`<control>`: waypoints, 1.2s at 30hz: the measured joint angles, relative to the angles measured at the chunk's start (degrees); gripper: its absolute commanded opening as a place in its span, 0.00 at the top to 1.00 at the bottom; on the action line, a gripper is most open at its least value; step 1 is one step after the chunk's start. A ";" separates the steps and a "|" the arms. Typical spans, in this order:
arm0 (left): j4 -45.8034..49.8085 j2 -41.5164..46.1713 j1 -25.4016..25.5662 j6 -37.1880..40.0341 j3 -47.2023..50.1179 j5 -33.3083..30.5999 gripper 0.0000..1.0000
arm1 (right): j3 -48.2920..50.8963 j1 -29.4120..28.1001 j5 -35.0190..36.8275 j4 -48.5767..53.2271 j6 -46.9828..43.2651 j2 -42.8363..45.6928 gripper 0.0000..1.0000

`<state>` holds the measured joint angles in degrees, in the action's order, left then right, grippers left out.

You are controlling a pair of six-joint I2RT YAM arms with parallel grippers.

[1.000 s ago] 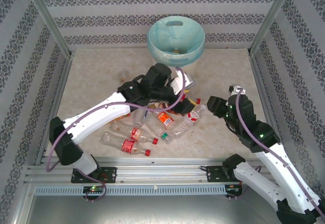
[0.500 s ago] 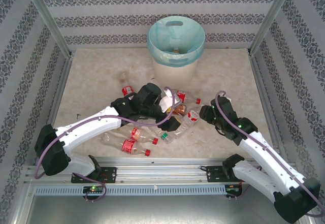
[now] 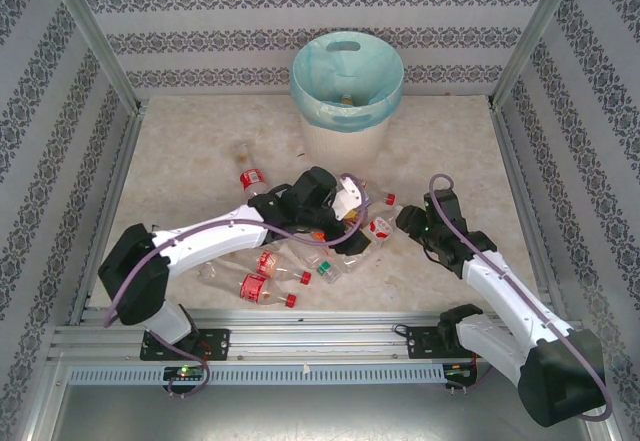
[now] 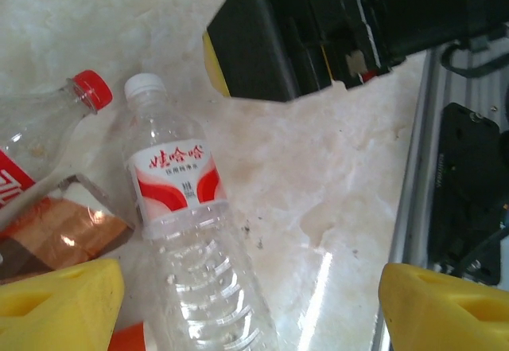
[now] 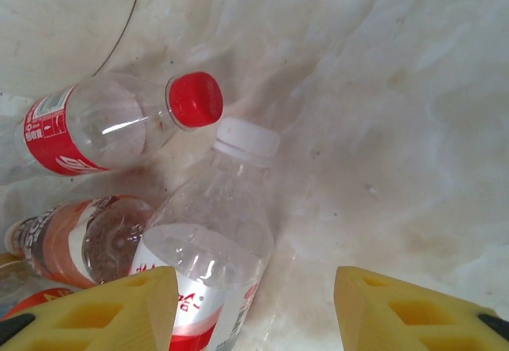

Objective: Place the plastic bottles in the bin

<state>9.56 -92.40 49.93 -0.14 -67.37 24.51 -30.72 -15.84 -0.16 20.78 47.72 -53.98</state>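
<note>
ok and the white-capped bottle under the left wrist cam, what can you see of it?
The clear plastic bottle with white screw cap lies flat on the pale marbled tabletop, cap pointing away from the camera. Red-and-white label with Chinese print, ribbed body, looks empty. It sits below the open left pincer's yellow fingers, ungripped. An orange-labelled bottle seems to touch its side.

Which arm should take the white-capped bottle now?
Probably left: the white-capped bottle lies below the open left fingers. One of the right fingers overlaps it, so that arm would need shifting.
</note>
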 measured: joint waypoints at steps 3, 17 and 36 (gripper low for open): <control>-0.11 -3.34 0.00 0.96 -4.11 0.11 0.16 | 0.00 0.00 -0.33 0.17 0.15 0.94 0.44; -1.29 -6.56 0.00 1.62 -7.04 1.55 0.16 | -0.02 4.11 -2.91 -2.67 -1.31 -3.89 0.44; -1.27 -6.78 -0.02 1.64 -7.02 -0.46 0.15 | 1.70 6.01 -7.39 -14.51 -0.92 -13.73 0.50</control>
<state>8.29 -99.18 49.91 1.50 -74.39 24.05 -29.02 -9.82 -7.55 6.26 46.81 -67.70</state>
